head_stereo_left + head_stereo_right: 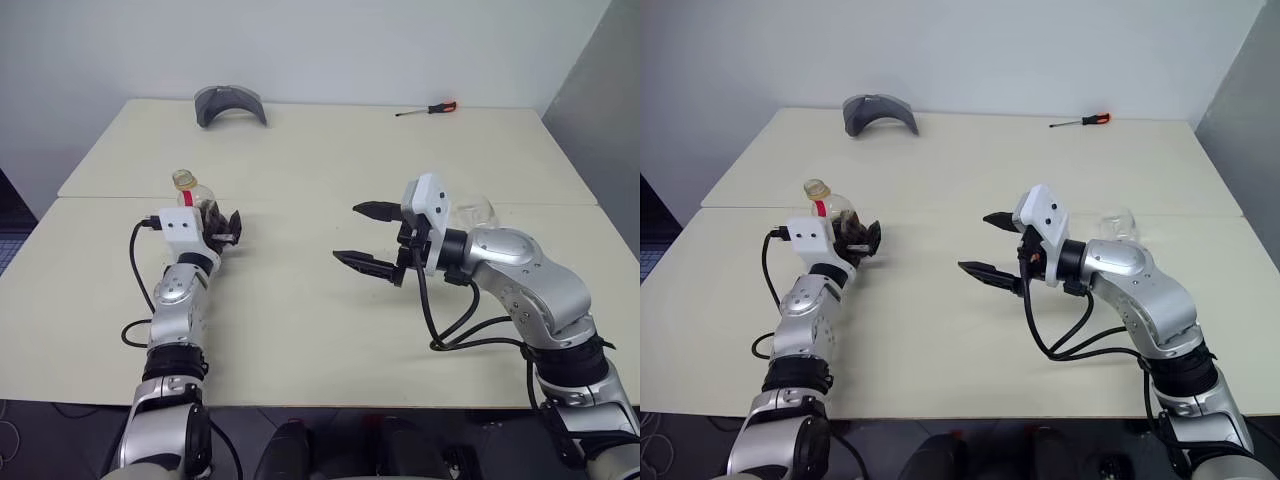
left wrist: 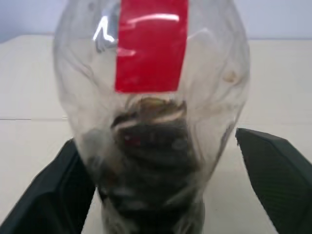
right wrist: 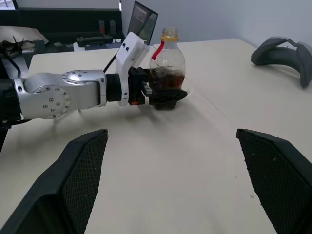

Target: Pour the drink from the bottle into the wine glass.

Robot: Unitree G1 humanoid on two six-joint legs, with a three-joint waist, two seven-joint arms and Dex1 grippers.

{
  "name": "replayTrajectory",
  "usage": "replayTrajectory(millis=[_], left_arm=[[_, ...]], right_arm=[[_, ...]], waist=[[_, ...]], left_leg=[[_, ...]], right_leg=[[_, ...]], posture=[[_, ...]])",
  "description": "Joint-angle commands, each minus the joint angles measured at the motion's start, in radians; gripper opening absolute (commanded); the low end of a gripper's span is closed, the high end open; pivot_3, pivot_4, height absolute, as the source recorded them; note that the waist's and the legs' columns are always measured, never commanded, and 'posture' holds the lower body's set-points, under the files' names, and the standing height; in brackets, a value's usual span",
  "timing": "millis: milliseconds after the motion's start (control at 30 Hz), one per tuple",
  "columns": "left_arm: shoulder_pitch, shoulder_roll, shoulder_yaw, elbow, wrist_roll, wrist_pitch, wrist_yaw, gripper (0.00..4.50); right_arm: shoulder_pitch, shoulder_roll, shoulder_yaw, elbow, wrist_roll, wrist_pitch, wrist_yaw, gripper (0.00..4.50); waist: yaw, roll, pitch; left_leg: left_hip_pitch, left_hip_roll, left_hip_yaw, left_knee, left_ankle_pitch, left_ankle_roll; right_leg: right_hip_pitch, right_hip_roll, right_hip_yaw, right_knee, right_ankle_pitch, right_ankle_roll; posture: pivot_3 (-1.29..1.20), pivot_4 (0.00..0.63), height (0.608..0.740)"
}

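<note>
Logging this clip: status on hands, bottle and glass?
Left hand open around the upright bottle. Right hand open, empty. Wine glass behind right arm. Nothing in the way.

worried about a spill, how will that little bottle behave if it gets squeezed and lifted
The bottle looks like thin clear plastic, so it would probably dent under a squeeze. Only its lower part holds the drink, so it is likely light. No cap is visible on its neck, so tilting may spill.

Clear bottle [image 3: 166, 63] with a red label strip [image 2: 151, 46] and yellowish neck holds dark brown drink [image 3: 167, 80]. Cream table [image 1: 300, 300]; grey visor [image 1: 231, 104]; red-handled screwdriver [image 1: 427, 109]; black fingers [image 1: 365, 264].
</note>
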Motion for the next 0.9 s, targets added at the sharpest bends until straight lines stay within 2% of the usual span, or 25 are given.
replayTrajectory(millis=[33, 233, 300, 433, 633, 733, 900], left_arm=[[0.086, 0.004, 0.013, -0.198, -0.023, 0.086, 0.019, 4.48], [0.371, 0.056, 0.008, -0.649, -0.114, 0.361, -0.039, 4.48], [0.42, 0.071, -0.001, -0.731, -0.14, 0.424, -0.055, 4.48], [0.458, 0.2, -0.159, -0.953, -0.201, 0.504, -0.285, 4.48], [0.301, 0.271, -0.292, -0.973, -0.325, 0.573, -0.532, 4.48], [0.215, 0.305, -0.365, -0.904, -0.296, 0.495, -0.685, 4.48], [0.138, 0.303, -0.39, -0.771, -0.246, 0.395, -0.779, 4.48]], right_arm=[[0.01, -0.012, -0.04, -0.051, 0.01, -0.012, 0.001, 4.5], [0.105, -0.135, -0.147, -0.16, 0.073, 0.063, 0.021, 4.5], [0.118, -0.158, -0.172, -0.18, 0.095, 0.09, 0.014, 4.5], [0.103, -0.276, -0.233, -0.124, 0.049, 0.207, -0.039, 4.5], [-0.002, -0.379, -0.232, 0.089, 0.007, 0.292, -0.045, 4.5], [-0.044, -0.429, -0.215, 0.31, -0.079, 0.329, -0.09, 4.5], [-0.11, -0.452, -0.22, 0.447, -0.11, 0.43, -0.111, 4.5]], waist=[[0.0, 0.0, 0.0], [0.003, 0.0, 0.0], [0.004, 0.0, 0.0], [0.01, 0.001, 0.001], [0.003, 0.002, 0.001], [0.001, 0.002, 0.001], [-0.003, 0.004, 0.003]], left_leg=[[0.0, 0.0, 0.0, 0.0, 0.0, 0.0], [-0.001, 0.0, 0.0, 0.0, 0.0, 0.0], [0.0, 0.0, 0.0, 0.0, -0.001, 0.001], [0.001, 0.0, -0.001, -0.001, -0.002, 0.004], [0.001, 0.0, 0.001, -0.002, -0.002, 0.004], [0.001, 0.0, 0.002, -0.002, -0.002, 0.004], [0.001, 0.0, 0.004, -0.002, -0.002, 0.005]], right_leg=[[0.0, 0.0, 0.0, 0.0, 0.0, 0.0], [0.0, 0.0, 0.001, -0.001, 0.0, 0.0], [0.001, 0.0, 0.001, -0.001, 0.0, 0.0], [0.002, 0.0, 0.0, 0.0, 0.0, 0.0], [0.002, 0.0, 0.0, -0.002, 0.0, -0.001], [0.002, 0.001, 0.001, -0.002, 0.0, -0.001], [0.001, 0.001, 0.003, -0.002, 0.0, -0.001]], posture=[[0.0, 0.15, 0.74], [0.0, 0.15, 0.74], [0.0, 0.15, 0.74], [0.0, 0.15, 0.74], [0.0, 0.15, 0.74], [0.0, 0.15, 0.74], [0.0, 0.15, 0.74]])
